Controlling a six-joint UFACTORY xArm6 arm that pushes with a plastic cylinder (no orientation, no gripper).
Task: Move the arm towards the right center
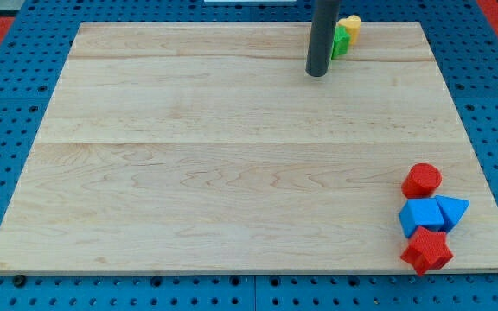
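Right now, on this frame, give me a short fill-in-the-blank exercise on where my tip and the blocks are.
1. My tip is near the view's ____ edge.
2. The block touching the rod's right side is ____.
3. The red cylinder lies at the view's bottom ____.
4. Between the two red blocks lie two ____ blocks.

Missing words: top; green; right; blue

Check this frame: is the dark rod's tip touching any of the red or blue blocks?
No. My tip rests near the view's top beside the green block, far from the red cylinder block at the lower right.
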